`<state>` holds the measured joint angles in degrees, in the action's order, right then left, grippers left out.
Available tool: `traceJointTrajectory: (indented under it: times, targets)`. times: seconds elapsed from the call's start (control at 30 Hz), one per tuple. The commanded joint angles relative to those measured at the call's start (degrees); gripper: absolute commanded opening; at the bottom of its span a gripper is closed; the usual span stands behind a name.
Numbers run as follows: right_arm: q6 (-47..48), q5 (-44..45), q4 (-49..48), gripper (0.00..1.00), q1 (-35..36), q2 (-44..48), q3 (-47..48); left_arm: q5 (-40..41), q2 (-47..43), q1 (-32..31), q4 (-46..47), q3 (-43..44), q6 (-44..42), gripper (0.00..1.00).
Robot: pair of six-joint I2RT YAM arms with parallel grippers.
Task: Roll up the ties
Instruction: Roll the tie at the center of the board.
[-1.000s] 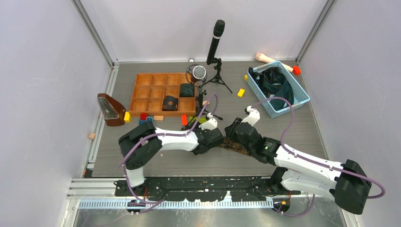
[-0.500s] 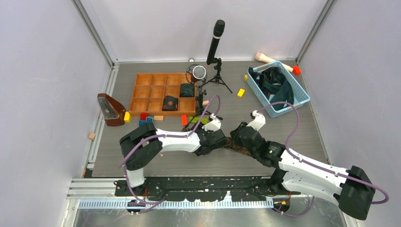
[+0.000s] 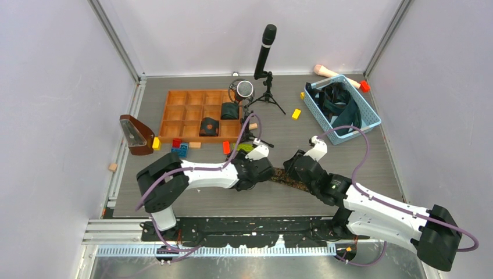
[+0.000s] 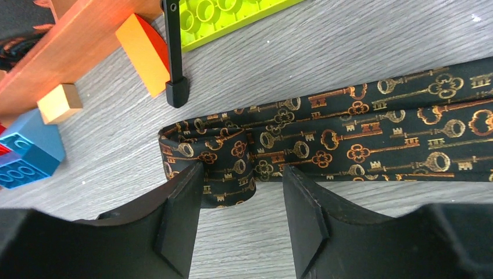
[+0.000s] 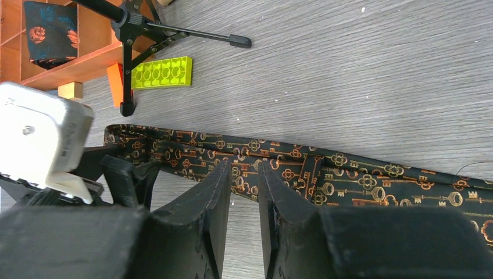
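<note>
A black tie with gold-brown key prints lies flat on the grey table, its left end folded over into a small loop. My left gripper is open, its fingers straddling that folded end. My right gripper is open by a narrow gap, tips over the tie's near edge, nothing between them. In the top view the tie shows between the left gripper and the right gripper. Two dark rolled ties sit in the wooden tray. More ties fill the blue basket.
A microphone tripod foot stands just beyond the tie's folded end, with a green brick plate, an orange block and a blue brick beside it. A second microphone stand and a brown wedge-shaped object stand further off.
My right gripper has drawn back a little to the right along the tie. My left arm's elbow has shifted left while its gripper stays at the folded end.
</note>
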<state>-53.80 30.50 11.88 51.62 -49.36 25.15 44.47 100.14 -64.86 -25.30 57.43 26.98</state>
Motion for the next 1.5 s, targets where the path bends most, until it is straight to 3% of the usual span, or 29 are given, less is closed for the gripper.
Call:
traceJointTrajectory:
  times: [0.0, 0.5, 0.93, 1.2, 1.47]
  targets:
    - [-1.2, 1.5, -0.8, 0.30, -0.2, 0.4, -0.5, -5.3, -4.3, 2.0, 5.0, -2.5, 3.4, 0.54]
    - [0.1, -1.7, -3.5, 0.30, -0.2, -0.4, -0.4, -11.2, -18.7, 5.9, 11.6, -7.1, 1.3, 0.58]
    - [4.5, -7.0, -8.2, 0.30, -0.2, -7.7, 2.9, -32.9, -40.0, 28.0, 17.2, -20.3, 5.6, 0.61]
    - [6.9, -13.8, -13.6, 0.28, 0.0, -16.5, 8.0, -49.2, -42.0, 42.0, 24.9, -29.5, 11.7, 0.61]
    - [7.0, -16.8, -16.5, 0.27, 0.4, -21.9, 11.9, -54.2, -40.5, 47.3, 28.2, -31.7, 12.0, 0.61]
